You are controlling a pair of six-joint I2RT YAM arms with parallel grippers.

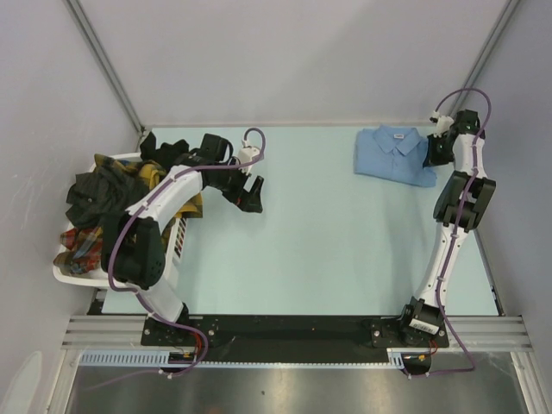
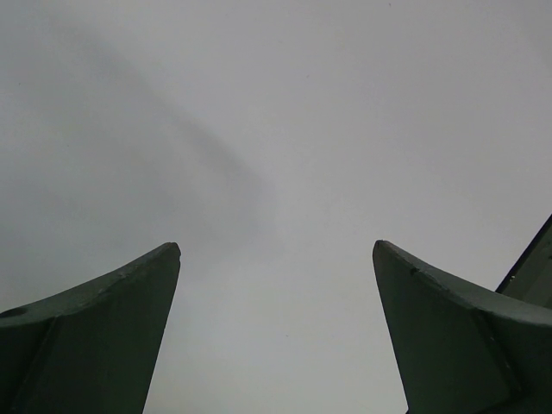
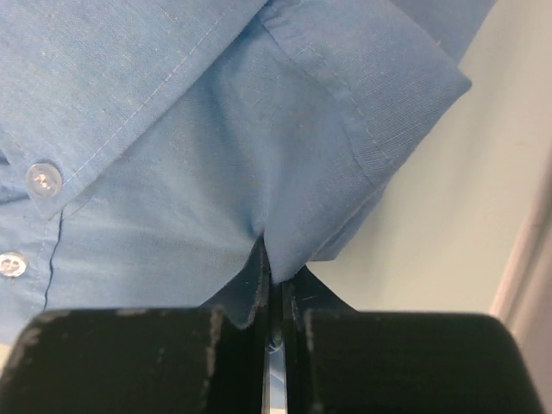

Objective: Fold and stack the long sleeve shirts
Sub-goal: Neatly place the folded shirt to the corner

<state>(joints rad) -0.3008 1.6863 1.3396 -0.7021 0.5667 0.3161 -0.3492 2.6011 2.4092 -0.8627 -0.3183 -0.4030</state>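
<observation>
Right end effector [image 3: 269, 278] — pinching light blue shirt [image 3: 207, 147] edge.

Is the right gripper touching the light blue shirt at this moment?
Touching. In the right wrist view, the right gripper has its fingers shut on a fold of the light blue shirt, and the cloth is pinched between them.

Left gripper [image 2: 276, 250] hovers, jaws wide apart; right gripper [image 3: 274, 274], arm outstretched, jaws pinching blue shirt [image 3: 216, 129].
</observation>
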